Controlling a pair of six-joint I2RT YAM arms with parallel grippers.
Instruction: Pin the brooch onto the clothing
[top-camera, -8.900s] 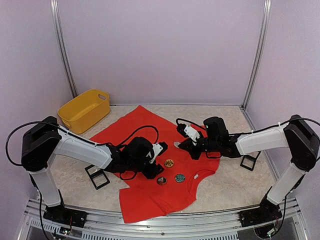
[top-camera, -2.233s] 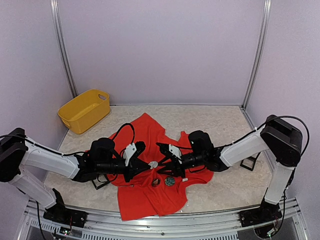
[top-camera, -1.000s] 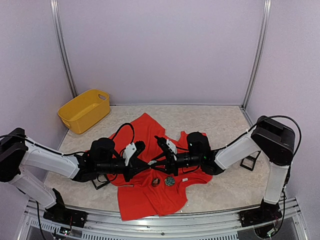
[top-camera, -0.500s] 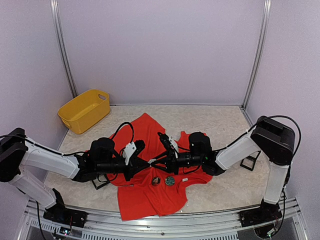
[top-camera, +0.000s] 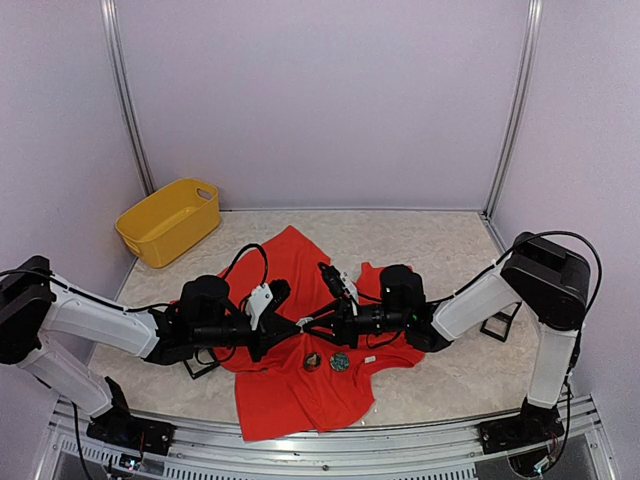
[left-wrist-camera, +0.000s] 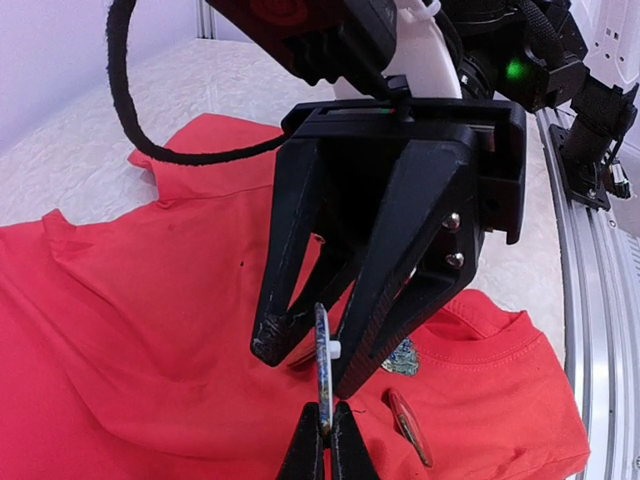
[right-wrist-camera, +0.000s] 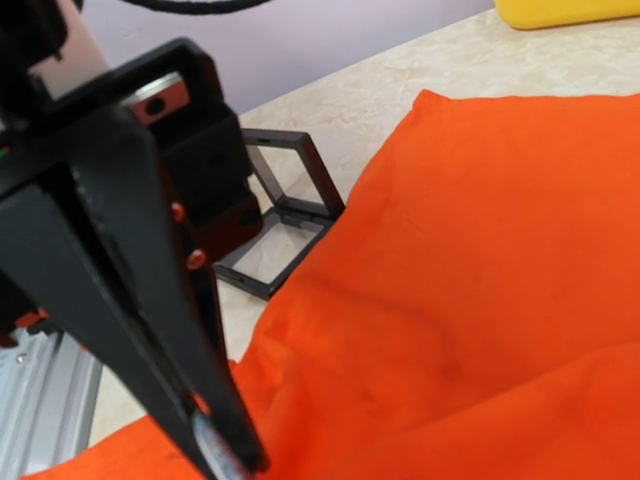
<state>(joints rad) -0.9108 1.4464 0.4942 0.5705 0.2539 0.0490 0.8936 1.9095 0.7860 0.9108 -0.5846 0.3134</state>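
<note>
The red clothing (top-camera: 300, 400) lies bunched on the table. In the left wrist view my left gripper (left-wrist-camera: 325, 445) is shut on the lower edge of a thin round brooch (left-wrist-camera: 323, 355), held upright above the cloth. My right gripper (left-wrist-camera: 310, 362) faces it, its black fingers (left-wrist-camera: 275, 330) open astride the brooch, one close to the white nub on its back. From above, the two grippers (top-camera: 288, 328) (top-camera: 312, 324) meet tip to tip. Two more brooches (top-camera: 313, 361) (top-camera: 340, 361) lie on the shirt. The right wrist view shows the left gripper's fingers (right-wrist-camera: 150, 300), not my own.
A yellow basket (top-camera: 168, 220) stands at the back left. Small black frame stands sit on the table, one by the left arm (top-camera: 195, 355), one by the right arm (top-camera: 500, 322). A metal rail runs along the near edge (top-camera: 300, 455).
Since the earliest frame one brooch has been lifted off the shirt and the cloth has bunched up. Over the last second the right gripper edged slightly right, and its fingers straddle the brooch.
</note>
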